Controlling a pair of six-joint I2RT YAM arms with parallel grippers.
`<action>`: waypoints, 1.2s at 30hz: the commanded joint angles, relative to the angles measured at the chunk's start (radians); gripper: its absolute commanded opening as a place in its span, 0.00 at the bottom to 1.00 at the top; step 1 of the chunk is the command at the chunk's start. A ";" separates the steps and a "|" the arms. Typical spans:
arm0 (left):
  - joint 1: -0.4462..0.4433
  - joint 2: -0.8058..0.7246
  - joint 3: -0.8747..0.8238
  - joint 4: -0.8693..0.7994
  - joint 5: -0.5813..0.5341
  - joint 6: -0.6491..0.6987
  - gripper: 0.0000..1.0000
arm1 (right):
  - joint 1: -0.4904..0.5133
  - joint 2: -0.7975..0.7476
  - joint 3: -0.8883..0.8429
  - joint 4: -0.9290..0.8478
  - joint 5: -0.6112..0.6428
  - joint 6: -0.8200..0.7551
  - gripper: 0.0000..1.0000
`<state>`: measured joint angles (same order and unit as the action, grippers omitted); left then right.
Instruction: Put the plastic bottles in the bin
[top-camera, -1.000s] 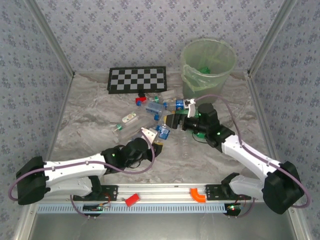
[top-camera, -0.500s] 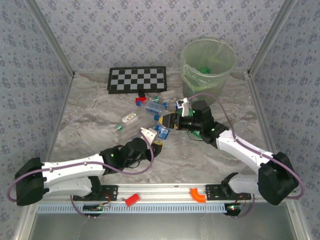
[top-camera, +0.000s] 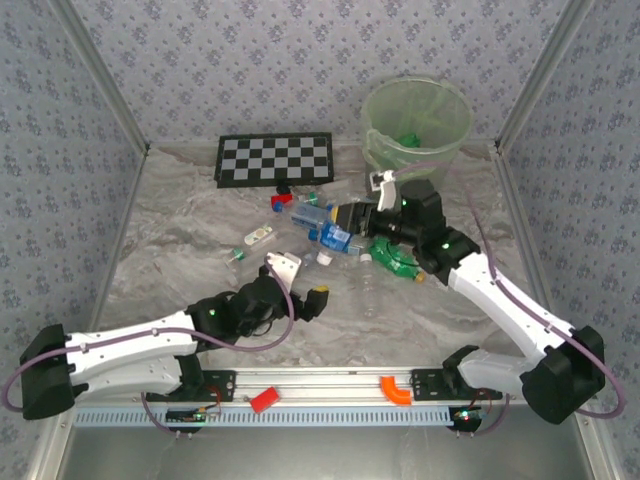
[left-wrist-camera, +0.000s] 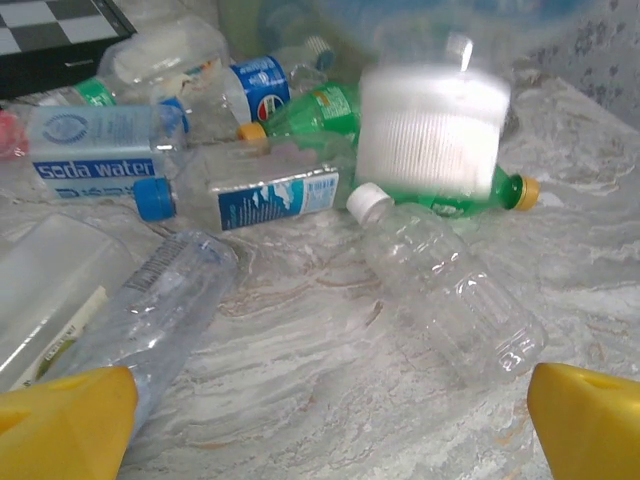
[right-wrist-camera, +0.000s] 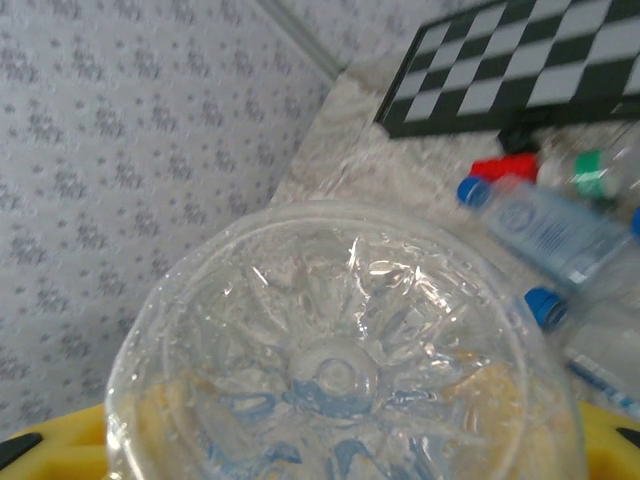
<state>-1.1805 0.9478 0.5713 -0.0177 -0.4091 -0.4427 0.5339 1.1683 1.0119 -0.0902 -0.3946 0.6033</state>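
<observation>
Top external shows the right gripper (top-camera: 347, 222), arm stretched forward, clamped on a clear bottle (top-camera: 335, 238); left gripper (top-camera: 302, 282) spread wide.

Bin (top-camera: 417, 125) pale green, board (top-camera: 274, 158) black-white chequered — green bottle (left-wrist-camera: 320, 110) yellow-capped, clear bottle (top-camera: 335, 237) blue-labelled, my left fingertips (left-wrist-camera: 585, 410) yellow, table (top-camera: 200, 230) marbled grey.
</observation>
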 joint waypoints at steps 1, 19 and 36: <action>-0.003 -0.063 -0.022 -0.038 -0.040 -0.019 1.00 | -0.052 -0.017 0.131 -0.142 0.100 -0.086 0.55; -0.004 -0.361 -0.116 -0.170 -0.085 -0.085 1.00 | -0.384 0.180 0.460 0.023 0.699 -0.170 0.55; -0.003 -0.448 -0.131 -0.252 -0.100 -0.115 1.00 | -0.446 0.477 0.650 0.109 0.876 -0.455 0.65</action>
<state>-1.1805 0.5083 0.4355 -0.2432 -0.4911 -0.5423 0.0944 1.6279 1.6104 0.0223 0.4549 0.2317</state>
